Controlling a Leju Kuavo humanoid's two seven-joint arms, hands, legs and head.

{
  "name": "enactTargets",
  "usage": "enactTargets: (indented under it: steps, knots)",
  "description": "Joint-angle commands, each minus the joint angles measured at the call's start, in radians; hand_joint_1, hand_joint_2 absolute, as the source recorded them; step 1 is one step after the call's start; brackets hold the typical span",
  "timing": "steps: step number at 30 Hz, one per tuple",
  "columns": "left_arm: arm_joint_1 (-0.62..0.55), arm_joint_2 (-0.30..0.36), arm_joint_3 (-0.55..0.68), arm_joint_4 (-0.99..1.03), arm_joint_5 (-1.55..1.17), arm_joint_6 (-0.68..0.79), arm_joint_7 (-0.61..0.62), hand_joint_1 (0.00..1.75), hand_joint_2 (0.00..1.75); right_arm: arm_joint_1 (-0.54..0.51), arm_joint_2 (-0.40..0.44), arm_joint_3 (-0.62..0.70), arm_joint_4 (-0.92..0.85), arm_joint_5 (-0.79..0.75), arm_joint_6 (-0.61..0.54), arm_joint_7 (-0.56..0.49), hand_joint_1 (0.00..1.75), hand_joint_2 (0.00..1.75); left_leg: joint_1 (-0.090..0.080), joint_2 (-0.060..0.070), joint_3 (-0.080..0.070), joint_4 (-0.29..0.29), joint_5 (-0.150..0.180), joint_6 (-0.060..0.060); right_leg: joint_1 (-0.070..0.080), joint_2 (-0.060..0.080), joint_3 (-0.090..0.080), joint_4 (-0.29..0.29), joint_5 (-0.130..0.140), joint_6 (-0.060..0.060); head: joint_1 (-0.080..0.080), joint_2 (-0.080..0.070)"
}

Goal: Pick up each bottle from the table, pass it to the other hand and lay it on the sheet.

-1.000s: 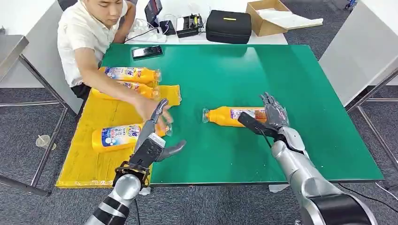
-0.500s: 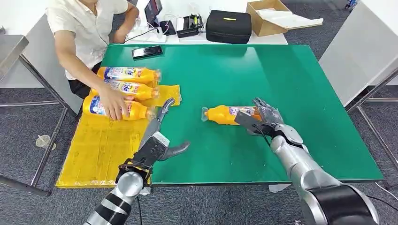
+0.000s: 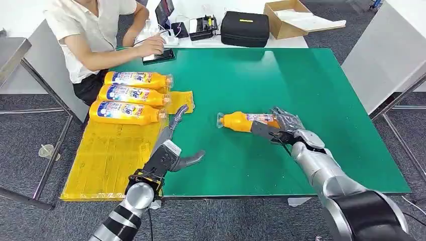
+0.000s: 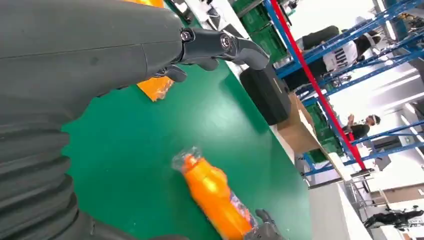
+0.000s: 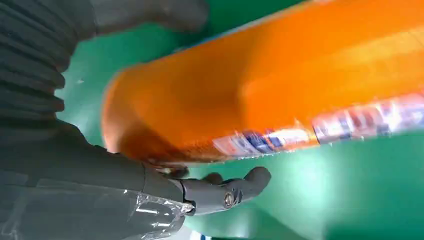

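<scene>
An orange bottle [image 3: 243,122] lies on its side on the green table [image 3: 281,75], cap pointing toward the sheet. My right hand [image 3: 284,125] grips its base end, thumb across the near side and fingers curled over the far side; the right wrist view shows the bottle [image 5: 260,90] against my palm [image 5: 100,175]. My left hand [image 3: 171,150] hovers open at the table's front left, fingers stretched toward the yellow sheet [image 3: 110,155]. The left wrist view shows the left hand [image 4: 100,50] and the bottle [image 4: 215,195] beyond it. Three bottles [image 3: 131,95] lie side by side on the sheet's far end.
A person [image 3: 95,30] sits at the far left corner with a hand on a phone [image 3: 157,55]. A black case [image 3: 244,28] and a cardboard box [image 3: 286,17] stand behind the table. The sheet overhangs the table's left edge.
The person slid the third bottle up against the other two, then drew the hand back to the phone. My right hand closed around the orange bottle. The left hand barely moved.
</scene>
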Motion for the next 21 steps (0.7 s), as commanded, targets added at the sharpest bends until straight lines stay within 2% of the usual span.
enactTargets:
  steps: [1,3,6,9,11,13,16,19,21]
  knots:
    - [-0.076,0.006,-0.044,0.111,0.028,-0.005,-0.019,0.0,1.75,-0.056,-0.05,0.135,0.137,0.039,0.17,0.027,1.75,1.75,0.002,0.0,0.004,0.001,-0.002,0.0,0.003,-0.002,0.006,-0.001,-0.002,-0.005,0.001,0.0]
    - [-0.075,0.005,-0.044,0.111,0.028,-0.005,-0.019,0.0,1.75,-0.052,-0.053,0.135,0.138,0.039,0.167,0.027,1.75,1.75,0.002,0.001,0.007,0.0,-0.003,-0.001,0.003,-0.001,0.009,-0.002,-0.002,-0.006,0.0,0.0]
    - [-0.074,0.004,-0.042,0.115,0.043,-0.004,-0.03,0.0,1.75,-0.044,-0.055,0.107,0.133,-0.003,0.195,-0.04,1.75,1.75,0.001,-0.002,0.006,0.0,-0.001,-0.001,0.002,-0.004,0.007,-0.002,-0.001,-0.003,0.0,0.0]
    - [-0.074,0.003,-0.043,0.122,0.059,-0.003,-0.048,0.0,1.75,-0.02,-0.065,0.028,0.115,-0.109,0.226,-0.146,1.75,1.75,0.001,-0.002,0.005,-0.001,0.0,0.0,0.001,-0.003,0.007,-0.002,-0.001,-0.003,0.0,0.0]
    - [-0.059,0.001,-0.028,0.104,0.09,-0.002,-0.062,0.0,1.75,-0.011,-0.064,0.004,0.092,-0.154,0.194,-0.217,1.75,1.75,0.003,0.0,0.008,0.0,-0.002,-0.001,0.004,-0.003,0.01,-0.003,-0.002,-0.005,0.0,0.0]
    - [-0.053,0.003,-0.025,0.095,0.096,-0.002,-0.063,0.0,1.75,-0.01,-0.058,0.0,0.086,-0.164,0.189,-0.223,1.75,1.75,0.002,-0.001,0.008,0.0,-0.001,-0.001,0.003,-0.002,0.01,-0.002,-0.001,-0.005,0.001,0.0]
    - [0.005,-0.026,0.044,0.057,0.302,-0.1,-0.002,0.0,1.75,0.043,-0.021,-0.06,0.004,-0.274,0.082,-0.341,1.75,1.75,0.002,0.001,0.008,0.0,-0.001,-0.001,0.003,0.0,0.009,-0.002,-0.001,-0.004,0.0,0.0]
    - [0.023,-0.019,0.034,0.049,0.353,-0.117,0.015,0.0,1.75,0.064,0.014,-0.058,-0.041,-0.304,0.044,-0.339,1.75,1.75,0.002,0.007,0.01,-0.002,-0.003,-0.001,0.003,0.005,0.009,-0.003,0.0,-0.005,0.0,0.0]
    - [0.023,-0.018,0.033,0.05,0.353,-0.116,0.015,0.0,1.75,0.064,0.013,-0.057,-0.044,-0.304,0.044,-0.336,1.75,1.75,0.001,0.004,0.007,-0.001,-0.002,-0.001,0.002,0.003,0.007,-0.001,0.0,-0.003,0.0,0.0]
